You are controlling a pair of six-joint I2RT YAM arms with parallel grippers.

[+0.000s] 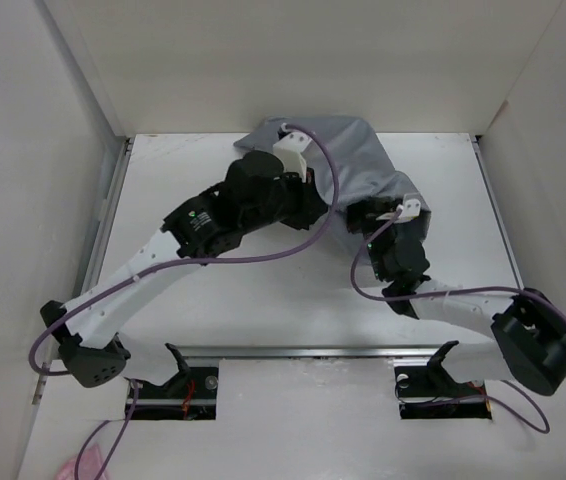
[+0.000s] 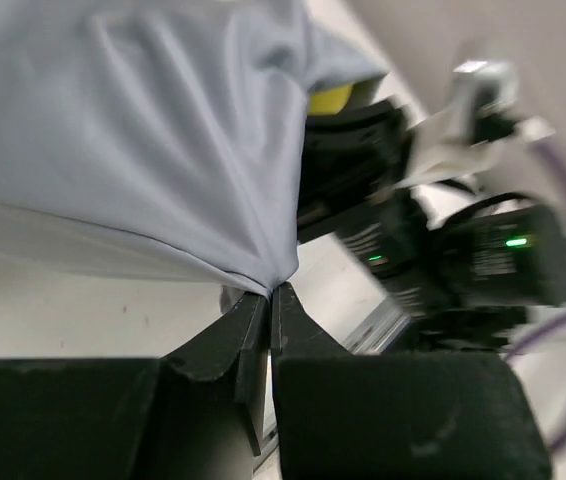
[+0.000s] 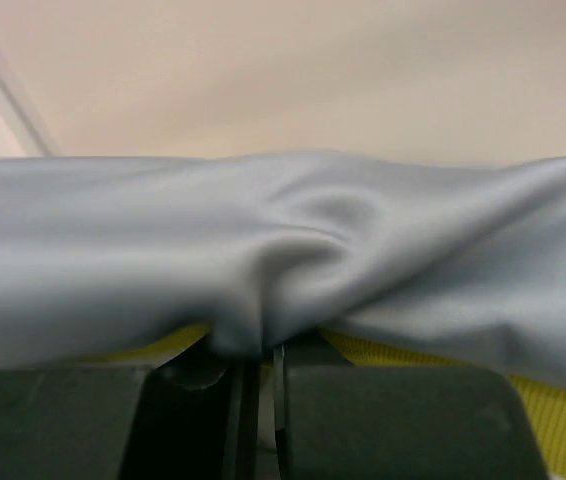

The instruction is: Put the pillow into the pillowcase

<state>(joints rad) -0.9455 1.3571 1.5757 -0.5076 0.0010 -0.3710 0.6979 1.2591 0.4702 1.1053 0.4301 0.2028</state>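
Left jaws, right jaws pinch pillowcase (image 2: 143,130); pillow (image 3: 553,420) seemingly mostly inside.

R gripper (image 3: 260,355) pinching pillowcase (image 3: 363,250), pillow (image 3: 553,420) beneath

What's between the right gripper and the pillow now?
Only a fold of the pillowcase, pinched in the right gripper; the pillow peeks out yellow just beneath, seen in the right wrist view.

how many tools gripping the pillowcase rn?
2: left tool pinches a pillowcase fold at its near edge; right tool pinches another fold, above the pillow.
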